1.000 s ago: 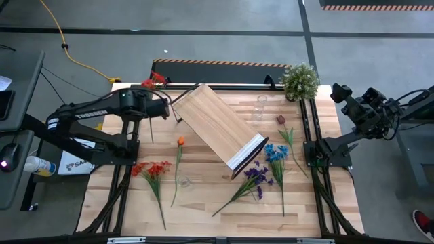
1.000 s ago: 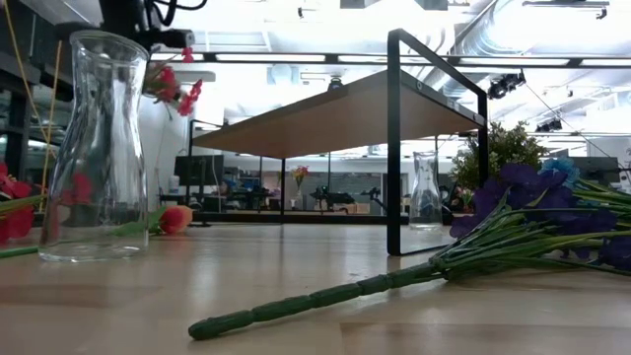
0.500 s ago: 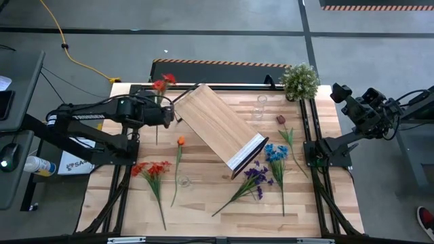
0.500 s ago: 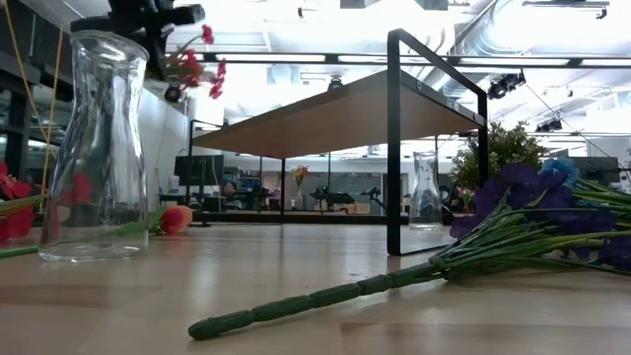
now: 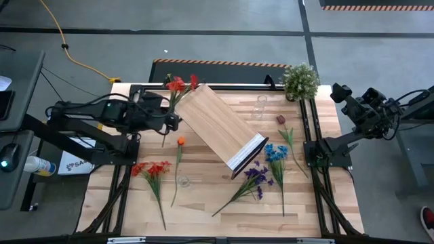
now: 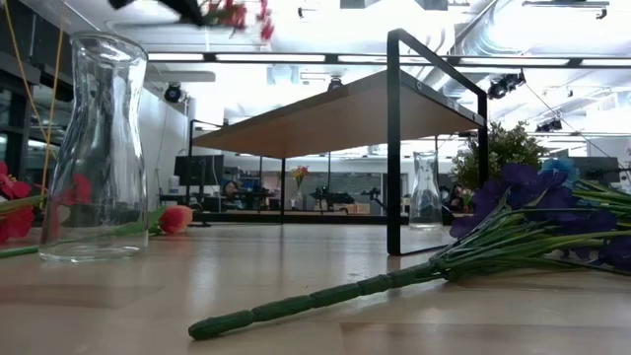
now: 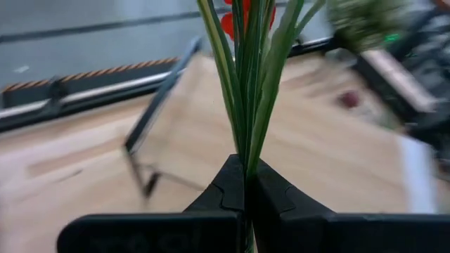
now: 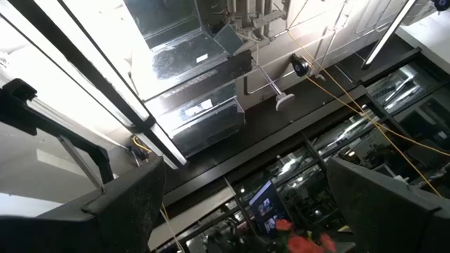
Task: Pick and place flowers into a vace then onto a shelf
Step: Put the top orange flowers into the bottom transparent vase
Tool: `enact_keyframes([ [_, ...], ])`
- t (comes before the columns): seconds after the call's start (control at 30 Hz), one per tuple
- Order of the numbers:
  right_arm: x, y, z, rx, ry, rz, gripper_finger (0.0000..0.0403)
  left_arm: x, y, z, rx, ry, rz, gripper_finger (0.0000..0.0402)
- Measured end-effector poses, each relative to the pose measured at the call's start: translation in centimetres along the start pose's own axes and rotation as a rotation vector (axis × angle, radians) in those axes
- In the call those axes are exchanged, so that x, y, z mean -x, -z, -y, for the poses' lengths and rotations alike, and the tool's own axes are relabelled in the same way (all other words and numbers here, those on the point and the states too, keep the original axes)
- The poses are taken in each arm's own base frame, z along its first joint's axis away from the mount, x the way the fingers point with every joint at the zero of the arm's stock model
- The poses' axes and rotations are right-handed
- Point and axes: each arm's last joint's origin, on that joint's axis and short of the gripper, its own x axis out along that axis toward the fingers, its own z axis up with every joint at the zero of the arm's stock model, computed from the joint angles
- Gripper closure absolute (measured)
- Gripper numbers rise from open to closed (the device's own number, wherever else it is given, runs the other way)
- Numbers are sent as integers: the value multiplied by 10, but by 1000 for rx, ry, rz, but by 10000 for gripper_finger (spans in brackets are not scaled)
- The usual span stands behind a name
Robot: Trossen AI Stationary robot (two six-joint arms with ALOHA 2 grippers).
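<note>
Plank tabletop [image 5: 203, 203] fills my overhead view, with grey floor around it. My left gripper [image 5: 167, 120] is clamped on a red flower stem [image 5: 178, 85], held above the table's far left part, just beside the shelf [image 5: 218, 125], which stands slanted across the middle. Other flowers lie loose: an orange one [image 5: 180, 141], a red bunch [image 5: 152, 169], purple [image 5: 256, 175] and blue [image 5: 276, 153] ones. My right gripper [image 5: 341, 93] waits off the table's right edge, fingers spread wide.

Low down, I see a glass vase [image 6: 97, 148] standing upright and empty at left, with the red blooms blurred above it.

On my left wrist camera, the fingers [image 7: 228, 193] pinch the green stalks together.

My right wrist camera points up at the ceiling.
</note>
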Motion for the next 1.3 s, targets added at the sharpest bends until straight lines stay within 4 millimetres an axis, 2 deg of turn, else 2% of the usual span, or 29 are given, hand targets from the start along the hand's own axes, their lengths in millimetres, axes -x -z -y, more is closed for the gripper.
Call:
enact_keyframes([
  [0.17,0,0,0,0,0,0,22,20,-7,10,-42,114,18,365],
  [0.27,0,0,0,0,-1,0,22,26,-4,16,-66,157,0,365],
  [0.83,-3,12,-1,48,-10,-89,22,35,37,54,-196,321,-159,365],
  [1.0,-3,18,0,81,-21,-156,22,39,43,64,-182,377,-157,365],
  [1.3,-2,20,0,89,-19,-171,22,47,55,74,-190,437,-165,365],
])
